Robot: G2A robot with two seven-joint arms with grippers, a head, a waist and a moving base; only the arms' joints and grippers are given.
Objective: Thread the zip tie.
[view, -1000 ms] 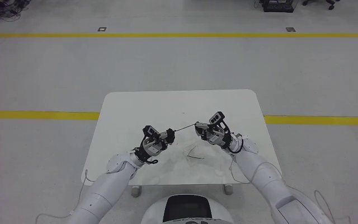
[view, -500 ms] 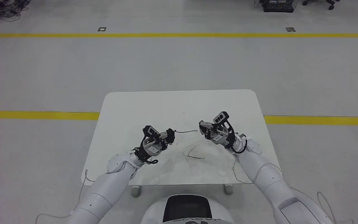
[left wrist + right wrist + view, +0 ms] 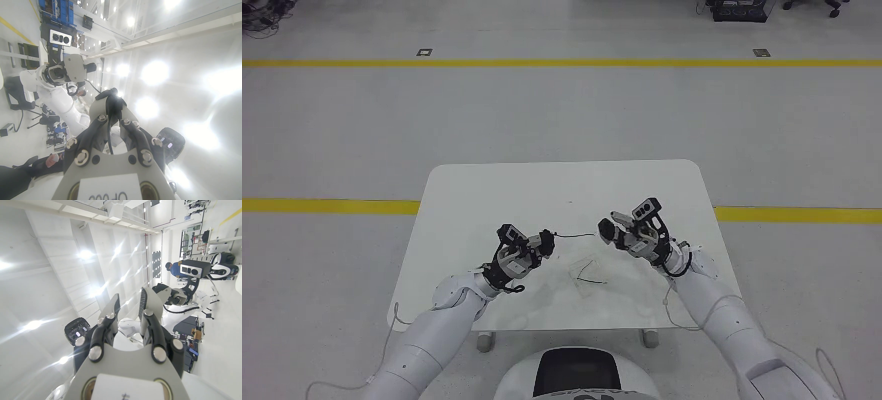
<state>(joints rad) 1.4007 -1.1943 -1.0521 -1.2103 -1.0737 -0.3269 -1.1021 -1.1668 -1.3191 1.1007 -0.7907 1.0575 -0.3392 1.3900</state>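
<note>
White, smooth-shelled arms, black-and-grey at the wrists, with a thin cable along the right forearm. At the left wrist a flat grey mount plate, black linkage bars pinned with silver screws, pale jaws tipped in black, and a white label with dark print. Same grey plate and black bars on the right wrist, with black ribbed pads lining pale jaws.

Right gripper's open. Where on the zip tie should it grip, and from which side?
Probably the free tail of the zip tie, approached from the robot's right: the left gripper clamps the other end, so the strap juts toward the open right gripper.
</note>
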